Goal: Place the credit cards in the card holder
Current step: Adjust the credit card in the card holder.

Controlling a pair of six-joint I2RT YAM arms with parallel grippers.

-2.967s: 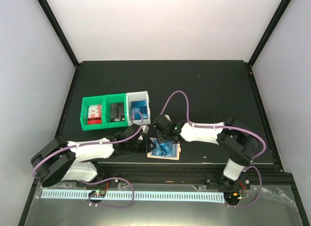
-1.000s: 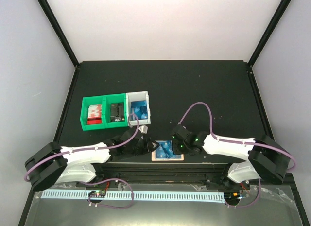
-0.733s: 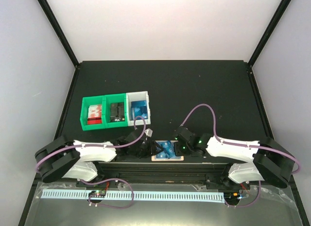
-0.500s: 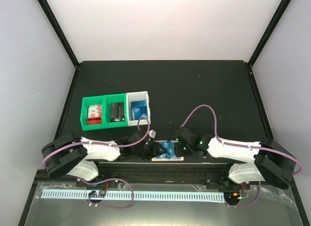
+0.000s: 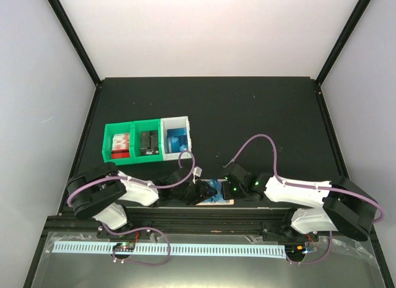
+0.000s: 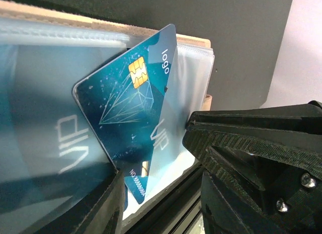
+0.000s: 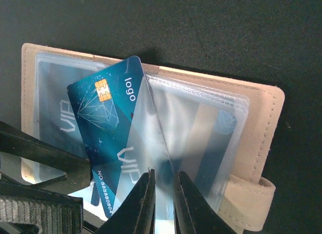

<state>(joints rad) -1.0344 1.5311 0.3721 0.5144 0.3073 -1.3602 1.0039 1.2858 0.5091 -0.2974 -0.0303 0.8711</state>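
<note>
The tan card holder (image 5: 218, 202) (image 7: 257, 138) lies open at the table's near edge. One blue credit card (image 7: 98, 118) (image 6: 126, 108) lies tilted across its middle, partly under a clear sleeve (image 7: 151, 138). More blue cards show inside the left pocket (image 7: 53, 118) and the right pocket (image 7: 216, 143). My right gripper (image 7: 163, 177) (image 5: 226, 189) is shut on the lower edge of that sleeve. My left gripper (image 6: 153, 158) (image 5: 202, 192) is open, its jaws either side of the tilted card's lower corner. One of its fingers (image 7: 50, 152) touches the card's long edge.
Two green bins (image 5: 133, 145) and a white bin (image 5: 185, 147) holding more blue cards (image 5: 177, 141) stand in a row behind the left arm. The black frame rail (image 5: 247, 217) runs right below the card holder.
Over the last second my left gripper has slid right, up to the tilted card's corner. The right gripper has stayed at the holder. Three seconds ago the holder lay a little farther from the edge.
</note>
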